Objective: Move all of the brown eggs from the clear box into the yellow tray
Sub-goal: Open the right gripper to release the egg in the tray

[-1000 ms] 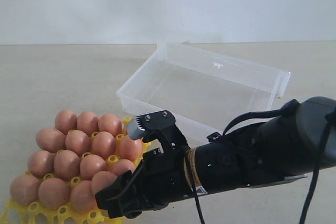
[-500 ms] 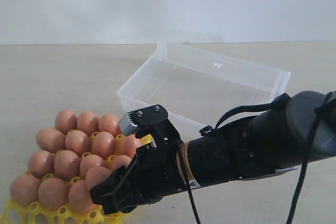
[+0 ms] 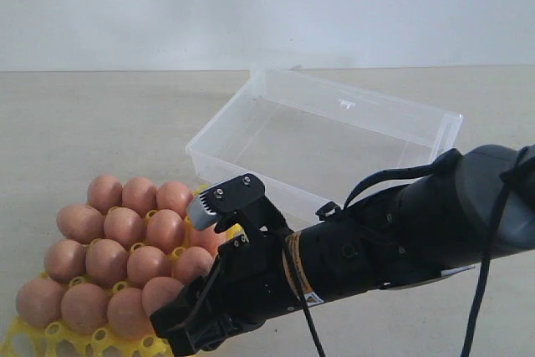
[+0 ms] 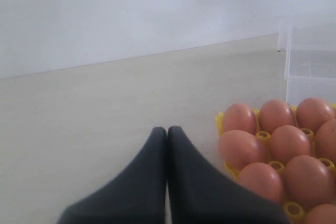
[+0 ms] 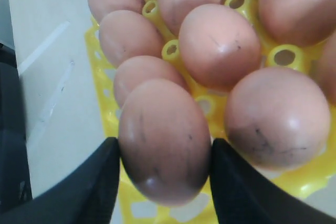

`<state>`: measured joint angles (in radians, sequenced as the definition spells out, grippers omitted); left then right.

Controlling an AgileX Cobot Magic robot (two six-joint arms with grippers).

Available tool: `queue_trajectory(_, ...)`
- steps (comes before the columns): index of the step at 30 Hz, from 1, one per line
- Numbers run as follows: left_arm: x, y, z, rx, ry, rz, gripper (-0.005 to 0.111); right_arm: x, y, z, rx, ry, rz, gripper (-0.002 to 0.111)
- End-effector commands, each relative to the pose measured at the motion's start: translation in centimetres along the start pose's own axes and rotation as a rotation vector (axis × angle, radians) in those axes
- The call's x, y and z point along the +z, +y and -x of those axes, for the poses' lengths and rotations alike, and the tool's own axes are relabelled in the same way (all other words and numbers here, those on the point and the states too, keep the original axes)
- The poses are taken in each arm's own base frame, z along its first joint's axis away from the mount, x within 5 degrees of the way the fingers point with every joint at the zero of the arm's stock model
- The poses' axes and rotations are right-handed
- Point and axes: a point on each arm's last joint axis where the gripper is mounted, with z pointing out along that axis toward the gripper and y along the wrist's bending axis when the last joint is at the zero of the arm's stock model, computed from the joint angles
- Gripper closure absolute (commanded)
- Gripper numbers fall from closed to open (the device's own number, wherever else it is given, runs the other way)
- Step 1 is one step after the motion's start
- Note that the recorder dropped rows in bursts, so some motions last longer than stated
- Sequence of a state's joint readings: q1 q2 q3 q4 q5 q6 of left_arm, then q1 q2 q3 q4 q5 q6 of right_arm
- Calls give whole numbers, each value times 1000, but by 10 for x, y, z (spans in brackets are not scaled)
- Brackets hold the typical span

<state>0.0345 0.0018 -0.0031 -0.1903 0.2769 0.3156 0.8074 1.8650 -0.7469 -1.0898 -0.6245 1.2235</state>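
Exterior view: your clear box (image 3: 334,135) looks empty, right gripper (image 5: 164,153) fingers clasp seemingly the last brown egg (image 5: 157,124) over the yellow tray (image 5: 104,98) edge; left wrist view: gripper (image 4: 167,132) fingers pinched together.

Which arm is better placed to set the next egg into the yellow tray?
Right. Its end effector grips a smooth brown oval egg over the bright yellow plastic egg tray. The left end effector is shut, holds nothing, and sits beside the tray.
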Motion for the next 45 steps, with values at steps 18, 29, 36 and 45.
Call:
queue_trajectory(18, 0, 0, 0, 1, -11, -5, 111, 1, 2, -2, -39, 23, 18, 57)
queue_trajectory(29, 0, 0, 0, 1, -11, -5, 111, 0, -2, -3, -54, 40, -30, 57)
queue_trajectory(36, 0, 0, 0, 1, -11, -5, 111, -1, -1, -2, -57, 36, -28, 57)
queue_trajectory(45, 0, 0, 1, 1, -15, -4, 111, -13, 4, 9, -93, 3, -73, 57)
